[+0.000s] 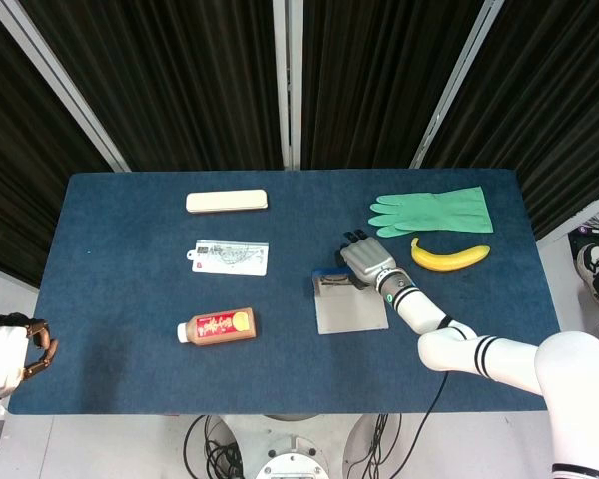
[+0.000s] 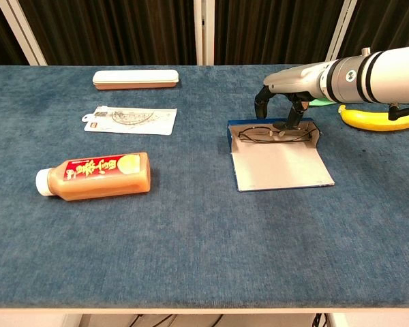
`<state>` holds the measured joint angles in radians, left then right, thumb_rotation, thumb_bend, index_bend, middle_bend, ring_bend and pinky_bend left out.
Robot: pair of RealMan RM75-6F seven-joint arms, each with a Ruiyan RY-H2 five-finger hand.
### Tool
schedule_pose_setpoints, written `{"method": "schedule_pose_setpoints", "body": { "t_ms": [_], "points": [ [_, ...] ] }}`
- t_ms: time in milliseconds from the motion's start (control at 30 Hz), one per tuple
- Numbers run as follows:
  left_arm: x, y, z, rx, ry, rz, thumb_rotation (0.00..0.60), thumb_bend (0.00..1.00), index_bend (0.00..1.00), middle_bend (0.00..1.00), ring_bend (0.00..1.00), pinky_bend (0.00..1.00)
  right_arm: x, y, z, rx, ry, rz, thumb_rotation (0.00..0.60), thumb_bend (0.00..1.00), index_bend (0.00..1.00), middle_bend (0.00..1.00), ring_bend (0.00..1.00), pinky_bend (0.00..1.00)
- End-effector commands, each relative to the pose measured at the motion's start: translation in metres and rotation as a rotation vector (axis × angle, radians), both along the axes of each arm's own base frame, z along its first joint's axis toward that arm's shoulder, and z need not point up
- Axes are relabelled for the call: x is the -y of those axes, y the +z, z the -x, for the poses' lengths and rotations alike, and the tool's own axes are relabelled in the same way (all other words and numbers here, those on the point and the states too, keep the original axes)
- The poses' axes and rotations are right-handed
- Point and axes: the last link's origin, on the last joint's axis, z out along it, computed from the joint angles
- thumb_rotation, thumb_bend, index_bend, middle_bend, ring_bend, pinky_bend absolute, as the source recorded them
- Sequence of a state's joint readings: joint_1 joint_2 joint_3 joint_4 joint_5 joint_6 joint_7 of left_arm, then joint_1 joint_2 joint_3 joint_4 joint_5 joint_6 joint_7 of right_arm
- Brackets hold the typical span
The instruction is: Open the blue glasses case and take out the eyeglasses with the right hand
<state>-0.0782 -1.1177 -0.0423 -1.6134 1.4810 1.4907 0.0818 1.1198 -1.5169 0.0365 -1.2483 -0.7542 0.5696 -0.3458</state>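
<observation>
With the case (image 2: 279, 158) already lying open on the worktop (image 2: 191, 231), its flap spread flat toward the robot, the glasses (image 2: 273, 133) sit in the far tray, unlifted. The right hand (image 2: 286, 92) hangs just over them, palm down, fingers curled downward, with the thumb inside the tray over the frame and the other fingers behind the case's blue back wall; whether the thumb touches the frame, I cannot tell. In the head view the same hand (image 1: 365, 261) covers the tray's right end. The left hand (image 1: 38, 344) sits off the worktop's near left corner, fingers curled in around nothing.

Risks, as I judge them: the frame is thin and lies low between the tray walls, so fingers closing a little off could pinch the blue rim instead, or catch only one lens and let the glasses swing or slip as they rise. A pull begun before the hold is firm could drag the light case across the cloth, since nothing pins it. Pressing too hard down could bend the frame. A banana (image 2: 382, 117) and a green glove (image 1: 431, 211) lie just beside the arm's path, and a careless retreat might brush them.
</observation>
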Motion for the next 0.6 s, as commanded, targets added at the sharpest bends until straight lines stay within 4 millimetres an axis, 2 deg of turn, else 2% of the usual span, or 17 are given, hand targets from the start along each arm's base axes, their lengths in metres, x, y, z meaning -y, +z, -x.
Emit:
{"method": "schedule_pose_setpoints", "body": {
  "t_ms": [33, 133, 367, 600],
  "points": [
    [0.000, 0.000, 0.000, 0.001, 0.000, 0.000, 0.600, 0.37, 0.67, 0.65, 0.43, 0.41, 0.000, -0.001, 0.001, -0.001, -0.002, -0.001, 0.600, 0.44, 0.39, 0.27, 0.00, 0.00],
    [0.000, 0.000, 0.000, 0.001, 0.000, 0.000, 0.600, 0.37, 0.67, 0.65, 0.43, 0.41, 0.001, -0.002, 0.001, -0.001, -0.004, 0.001, 0.600, 0.44, 0.42, 0.28, 0.00, 0.00],
    [0.000, 0.000, 0.000, 0.004, 0.000, 0.000, 0.600, 0.37, 0.67, 0.65, 0.43, 0.41, 0.003, 0.001, -0.002, 0.007, 0.023, 0.037, 0.600, 0.45, 0.55, 0.34, 0.00, 0.00],
    [0.000, 0.000, 0.000, 0.006, 0.000, 0.002, 0.600, 0.37, 0.67, 0.65, 0.43, 0.41, -0.010, 0.001, -0.007, 0.023, 0.190, 0.204, 0.600, 0.39, 0.67, 0.40, 0.01, 0.00]
  ]
}}
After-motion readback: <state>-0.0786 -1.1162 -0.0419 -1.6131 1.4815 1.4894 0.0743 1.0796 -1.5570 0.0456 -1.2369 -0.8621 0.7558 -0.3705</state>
